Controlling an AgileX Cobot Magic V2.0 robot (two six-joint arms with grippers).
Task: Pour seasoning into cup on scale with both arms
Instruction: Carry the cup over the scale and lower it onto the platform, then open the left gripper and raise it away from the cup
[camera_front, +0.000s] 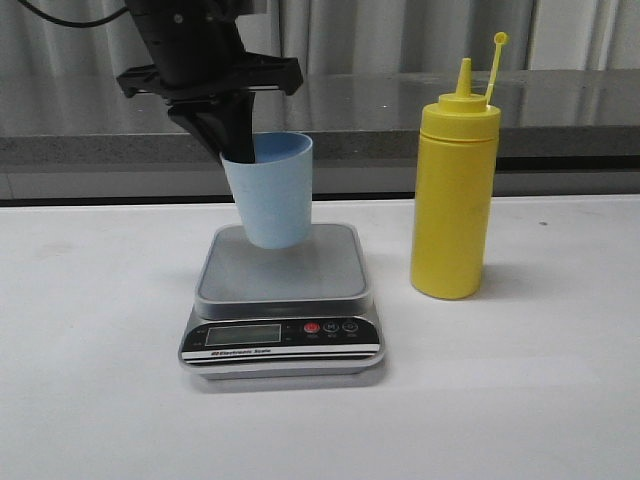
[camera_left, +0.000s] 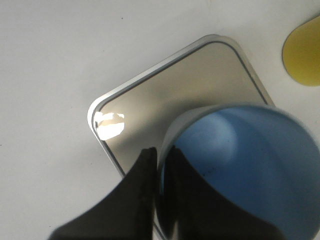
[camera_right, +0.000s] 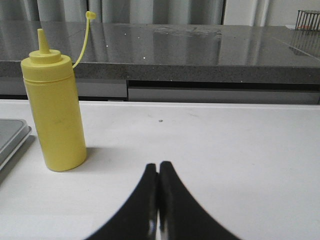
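The light blue cup (camera_front: 270, 195) is tilted over the far part of the silver scale's platform (camera_front: 290, 275), its base at or just above it. My left gripper (camera_front: 238, 150) is shut on the cup's rim, one finger inside and one outside, as the left wrist view shows (camera_left: 159, 152) with the cup (camera_left: 250, 165) above the scale (camera_left: 190, 85). The yellow seasoning bottle (camera_front: 455, 200) stands upright to the right of the scale, cap strap up. My right gripper (camera_right: 159, 167) is shut and empty, well above the table, to the right of the bottle (camera_right: 56, 115); it is out of the front view.
The scale's black front panel (camera_front: 280, 335) with display and red button faces the front. A dark stone counter (camera_front: 560, 100) runs behind the white table (camera_front: 520, 400). The bottle's edge shows in the left wrist view (camera_left: 304, 55).
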